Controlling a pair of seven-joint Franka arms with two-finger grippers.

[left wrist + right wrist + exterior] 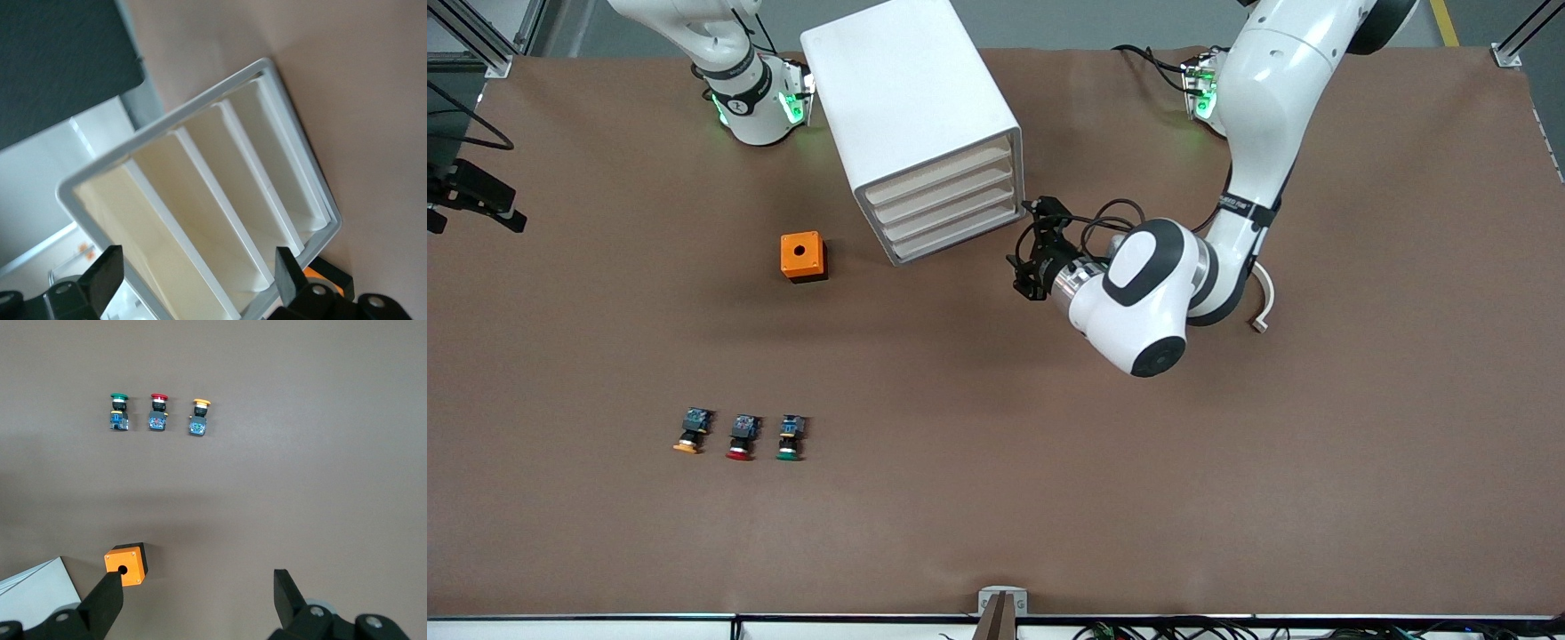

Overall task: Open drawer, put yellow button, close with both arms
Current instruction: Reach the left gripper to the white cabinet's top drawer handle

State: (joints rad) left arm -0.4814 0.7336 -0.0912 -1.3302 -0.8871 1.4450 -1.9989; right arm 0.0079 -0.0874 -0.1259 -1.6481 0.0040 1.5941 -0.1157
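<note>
The white cabinet point(911, 107) stands at the robots' side of the table, its four drawers all shut; the uppermost drawer point(941, 169) is flush with the others. My left gripper point(1028, 242) is open and empty, well above the table beside the front corner of the cabinet at the left arm's end. Its wrist view looks straight at the drawer fronts point(200, 193) between its open fingers point(107, 267). The yellow button point(689, 432) lies on the table nearer the front camera, at the end of a row; it also shows in the right wrist view point(199, 417). My right gripper point(197, 587) is open, empty, high up, waiting.
A red-capped button point(741, 437) and a green-capped button point(790, 436) lie beside the yellow one. An orange box with a round hole point(803, 256) sits between the buttons and the cabinet, toward the right arm's end. Brown table surface point(1227, 462) stretches all round.
</note>
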